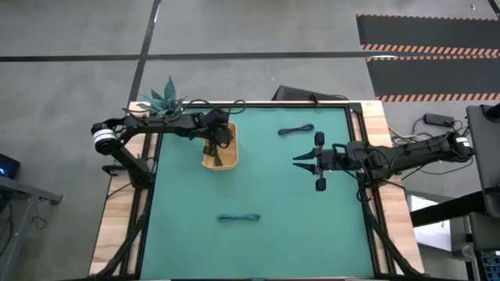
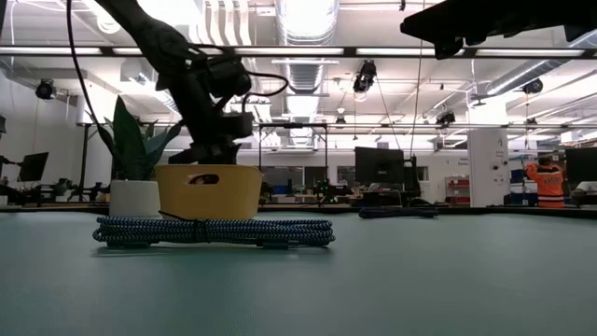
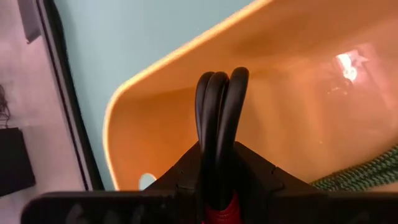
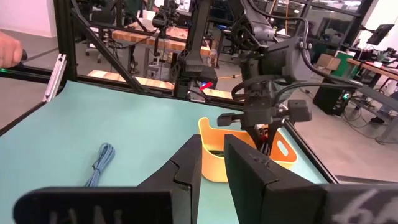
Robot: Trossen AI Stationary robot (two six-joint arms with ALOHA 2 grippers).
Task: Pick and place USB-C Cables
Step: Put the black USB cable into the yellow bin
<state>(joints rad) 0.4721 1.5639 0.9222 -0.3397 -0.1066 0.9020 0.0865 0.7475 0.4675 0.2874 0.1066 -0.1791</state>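
The yellow tray (image 1: 222, 160) stands near the table's far left corner. My left gripper (image 1: 212, 147) reaches down into it, shut on the black-and-red cable (image 3: 219, 106). The dark green cable (image 3: 364, 169) lies inside the tray. On the mat lie the blue-purple cable (image 1: 295, 130), toward the far side, and the teal-blue cable (image 1: 238, 218), toward the near side. My right gripper (image 1: 299, 161) hovers nearly shut right of the tray, pointing at it and touching nothing. My left gripper pinches the black-and-red cable bundle between its two fingers, which come from above and point down into the tray. The bundle's black looped end (image 3: 217, 93) sticks out past the fingertips. A red part (image 3: 221, 208) shows farther back between the fingers. Whether the loops touch the tray floor, I cannot tell.
A potted plant (image 1: 166, 100) stands just beyond the tray at the table's far left corner. Black frame rails (image 1: 148, 195) run along the mat's edges. Open mat lies between the tray, the two loose cables and my right gripper. A person's hand (image 4: 9, 46) shows beyond the table.
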